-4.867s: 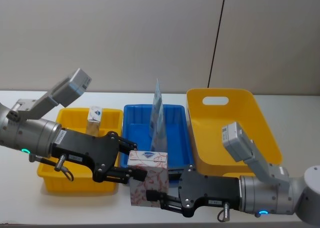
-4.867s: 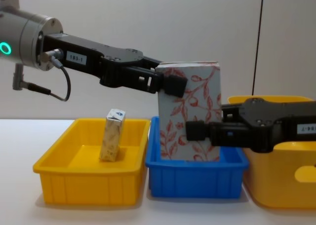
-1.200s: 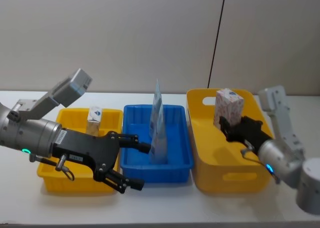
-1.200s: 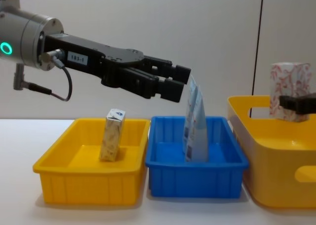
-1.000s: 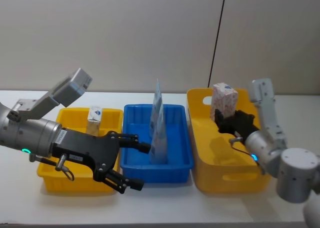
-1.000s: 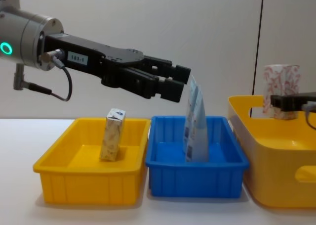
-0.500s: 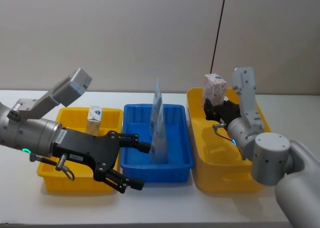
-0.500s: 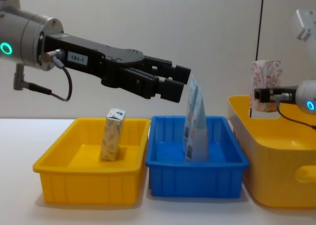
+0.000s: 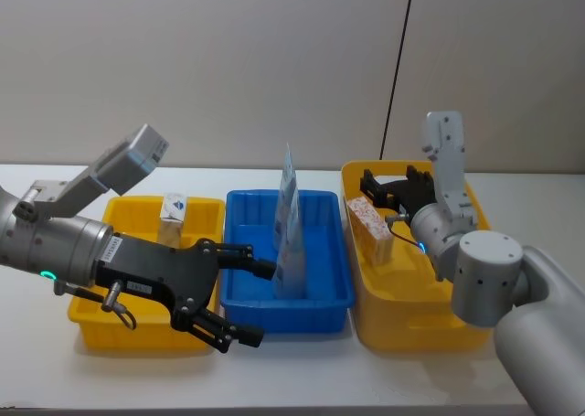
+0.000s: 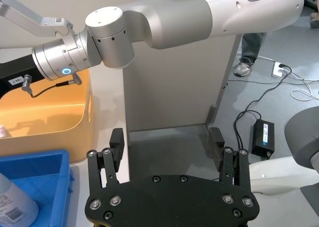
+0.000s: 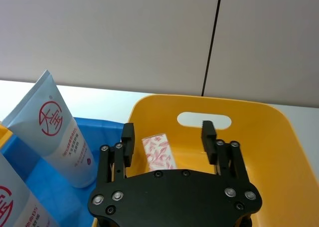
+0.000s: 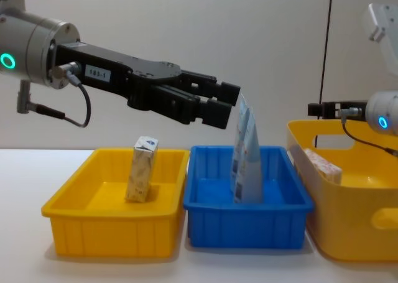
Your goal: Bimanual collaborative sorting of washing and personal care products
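Nearest the camera, in the lower left of the head view, the left end effector (image 9: 249,295) hangs with its fingers spread and nothing between them, over the front edge where the small yellow bin (image 9: 91,329) meets the blue bin (image 9: 331,251) on the white bench (image 9: 55,370). Just behind it, the small printed carton (image 9: 173,217) stands upright in the small yellow bin at the left, and the two pale blue tubes (image 9: 290,224) stand on end together in the blue bin at the centre. To the right, the white box with red leaves (image 9: 370,226) lies tilted inside the large yellow bin (image 9: 411,329), against its left wall. Farther back, the right end effector (image 9: 391,183) hovers above that bin's rear with its fingers apart and empty; its wrist view looks down between them at the box. All four products now sit in bins, so the sorting looks finished or nearly so, with drawing the arms back probably all that is left. Half a second earlier the right end effector held the box upright in the air above the bin's back left; it has since let go and the box has dropped onto its side. The left arm has not moved.
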You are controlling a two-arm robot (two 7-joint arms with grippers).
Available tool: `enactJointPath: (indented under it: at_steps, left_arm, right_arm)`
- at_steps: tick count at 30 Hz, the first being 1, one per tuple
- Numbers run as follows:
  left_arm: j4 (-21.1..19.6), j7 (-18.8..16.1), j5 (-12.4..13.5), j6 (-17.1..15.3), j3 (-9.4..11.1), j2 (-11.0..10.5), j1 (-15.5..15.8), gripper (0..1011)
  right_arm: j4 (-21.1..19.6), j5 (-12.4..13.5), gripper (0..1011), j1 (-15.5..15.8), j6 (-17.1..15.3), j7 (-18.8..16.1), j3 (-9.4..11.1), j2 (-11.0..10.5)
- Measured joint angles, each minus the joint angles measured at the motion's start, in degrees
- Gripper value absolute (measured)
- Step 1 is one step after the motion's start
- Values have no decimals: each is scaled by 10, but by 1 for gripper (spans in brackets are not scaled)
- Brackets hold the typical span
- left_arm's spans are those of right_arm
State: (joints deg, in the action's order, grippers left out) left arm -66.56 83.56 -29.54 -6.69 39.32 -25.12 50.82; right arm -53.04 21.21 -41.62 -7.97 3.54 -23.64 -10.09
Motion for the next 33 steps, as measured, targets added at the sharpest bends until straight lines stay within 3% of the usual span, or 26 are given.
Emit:
enactJointPath:
  at_steps: [5,11,24,27,33]
  left_arm:
    - [0,0,0,0,0,0,0,1001]
    - [0,0,0,0,0,0,0,1001]
    - [0,0,0,0,0,0,0,1001]
    - [0,0,0,0,0,0,0,1001]
    - [0,0,0,0,0,0,0,1001]
  right_arm:
    - [-12,0,929,3,-2,2,5,1]
    - [-46,1,1003,18,-10,0,9,-5]
    - [-224,17,1004,117,-49,-19,22,-50]
    - [-281,22,1004,153,-59,-24,28,-67]
    - [-358,26,1004,208,-73,-29,33,-91]
